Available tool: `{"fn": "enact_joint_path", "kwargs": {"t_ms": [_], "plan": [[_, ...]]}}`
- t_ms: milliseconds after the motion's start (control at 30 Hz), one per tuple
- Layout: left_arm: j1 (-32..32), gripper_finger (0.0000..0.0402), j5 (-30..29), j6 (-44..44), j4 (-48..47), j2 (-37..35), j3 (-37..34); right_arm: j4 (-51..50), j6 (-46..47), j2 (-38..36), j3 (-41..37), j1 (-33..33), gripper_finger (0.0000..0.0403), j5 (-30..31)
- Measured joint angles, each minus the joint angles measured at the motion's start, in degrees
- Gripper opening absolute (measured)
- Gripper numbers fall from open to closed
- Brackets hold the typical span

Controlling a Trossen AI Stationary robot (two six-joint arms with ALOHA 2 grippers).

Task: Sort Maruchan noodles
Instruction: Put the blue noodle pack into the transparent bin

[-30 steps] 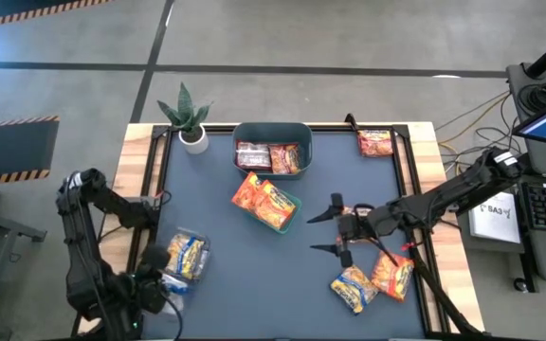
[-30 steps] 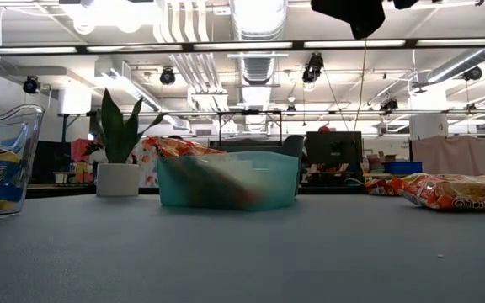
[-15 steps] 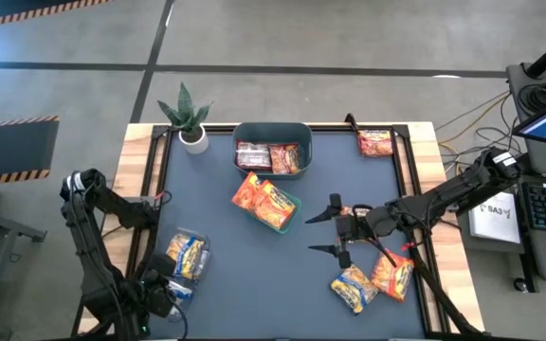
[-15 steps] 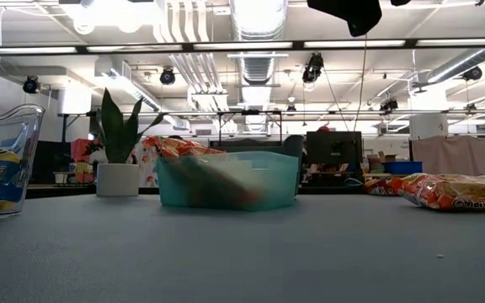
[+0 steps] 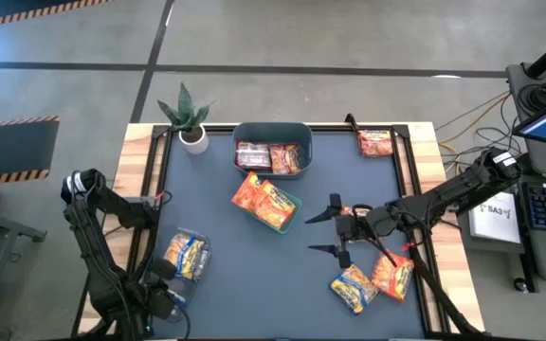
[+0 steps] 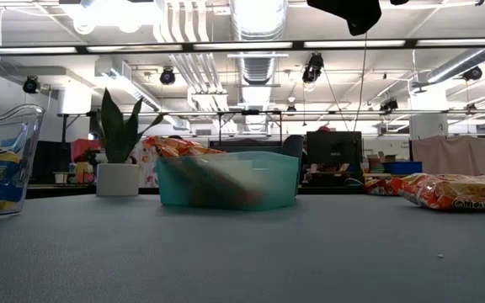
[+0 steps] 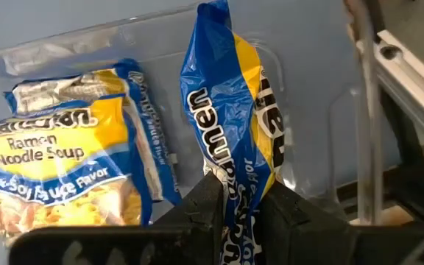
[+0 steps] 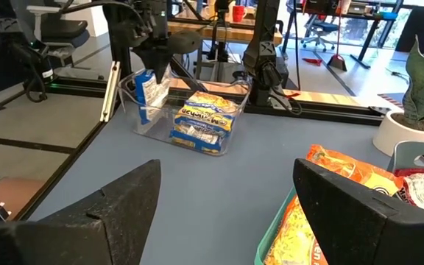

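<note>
noodles: yellow-blue packet (image 7: 230, 125) is pinched upright between the left jaws, hanging over the clear tub (image 5: 183, 258) at the bench's front-left, where another yellow-blue packet (image 7: 68, 173) already lies flat. looks like the left gripper (image 7: 238, 202) is dropping like with like, so yellow-blue goes in that tub. held by its top edge, the crinkly film sags a bit and would likely slip if the pinch eased.

rest of the sort, from the high view: orange-red packets (image 5: 263, 201) heaped in the green tray (image 5: 295, 202) mid-bench, spilling over its rim; dark red-white packets (image 5: 271, 156) in the grey-teal tub (image 5: 271, 129) at the back. still loose: one dark red packet (image 5: 375, 143) at the back-right corner, plus a yellow one (image 5: 353, 288) and an orange one (image 5: 392, 274) front-right, touching each other.

right gripper (image 5: 337, 230) hovers mid-bench just beside those two loose ones, jaws spread wide and empty, probably staged for the next pick.

all packets are flat squarish glossy plastic, soft-edged. the tubs are rigid, the clear one thin-walled with rounded corners.

potted plant (image 5: 189, 118) sits back-left, out of the way. bench (image 5: 254, 275) top is matte dark.
</note>
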Motion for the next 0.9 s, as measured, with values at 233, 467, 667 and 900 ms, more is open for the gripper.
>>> {"fn": "enact_joint_path", "kwargs": {"t_ms": [233, 467, 667, 900], "plan": [[0.0, 0.0038, -0.1, 0.0, 0.7, 0.0, 0.0, 0.1, 0.0, 0.0, 0.0, 0.0, 0.0295, 0.1], [0.0, 0.0053, -0.1, 0.0, 1.2, 0.0, 0.0, 0.5, 0.0, 0.0, 0.0, 0.0, 0.0293, 0.1], [0.0, 0.0095, -0.1, 0.0, 1.2, 0.3, 0.0, 0.5, 0.4, 0.0, 0.0, 0.0, 0.0293, 0.1], [0.0, 0.0134, 0.0, 0.0, 0.8, 4.2, 0.4, 0.4, 0.4, 0.0, 0.0, 0.0, 0.0293, 0.1]]}}
